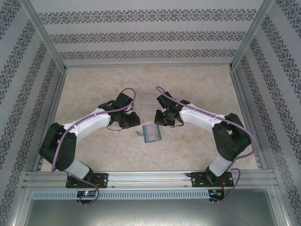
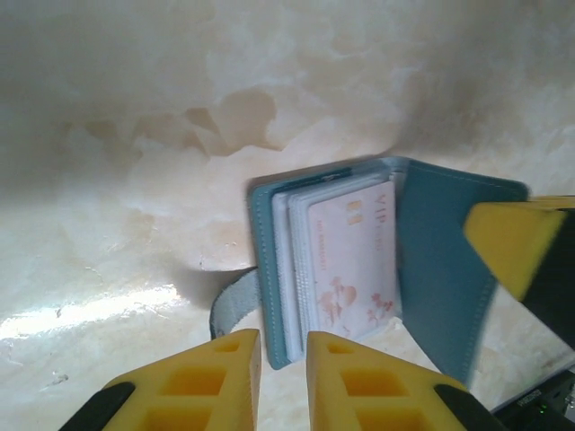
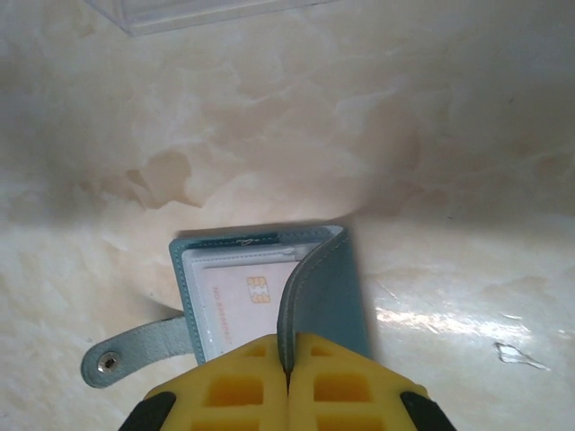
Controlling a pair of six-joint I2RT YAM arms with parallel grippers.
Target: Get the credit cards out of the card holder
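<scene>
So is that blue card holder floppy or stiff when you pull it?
Probably floppy: the card holder curves where the right gripper pinches its cover. Likely light too, since that one pinch holds the cover up. The card inside looks flat, so it is probably stiffer.

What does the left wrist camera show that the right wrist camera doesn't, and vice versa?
Left wrist: VIP lettering on the card, and the left gripper slightly open. Right wrist: the clear tray, the snap button. Both: the open teal wallet, the pale card, the marbled table, the right gripper pinching the wallet's cover.
</scene>
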